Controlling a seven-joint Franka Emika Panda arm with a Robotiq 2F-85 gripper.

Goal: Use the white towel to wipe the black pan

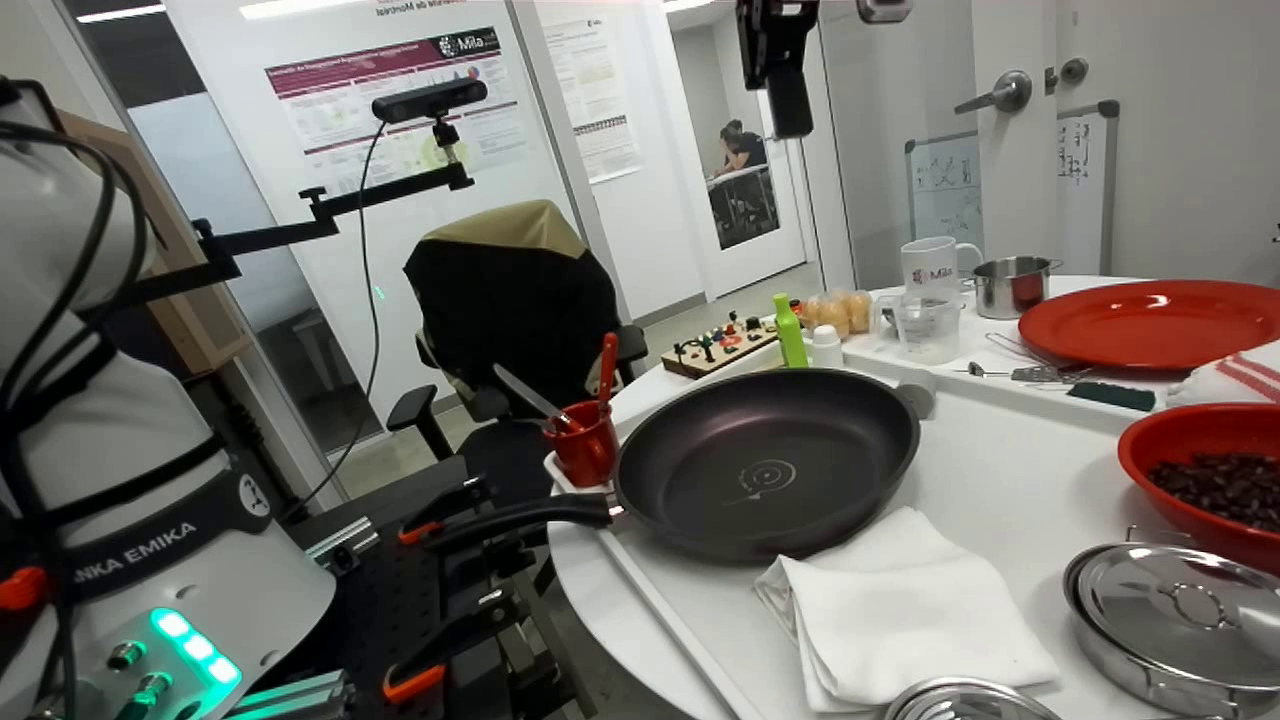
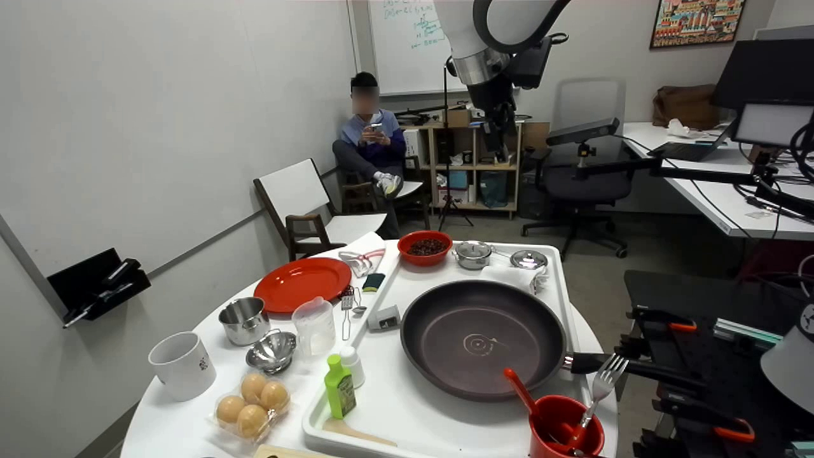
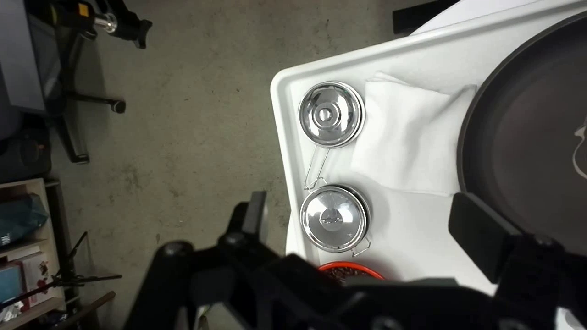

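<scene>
The white towel [image 1: 910,620] lies folded on the white tray, beside the pan, in both exterior views; it is partly hidden behind the pan's far rim in an exterior view [image 2: 512,276]. It shows whole in the wrist view [image 3: 408,137], touching or very near the pan's rim. The black pan [image 1: 770,470] sits flat on the tray, its handle over the table edge; it also shows in an exterior view [image 2: 483,343] and at the right of the wrist view [image 3: 536,119]. My gripper [image 3: 367,224] is open and empty, high above the tray; it also shows in an exterior view [image 2: 500,137].
Two lidded steel pots [image 3: 331,114] stand along the tray [image 3: 282,119] edge beside the towel. A red bowl of beans [image 2: 425,257] is near them. A red cup with cutlery [image 2: 566,426] stands by the pan handle. A green bottle [image 2: 340,387] and a white bottle [image 2: 353,367] stand upright.
</scene>
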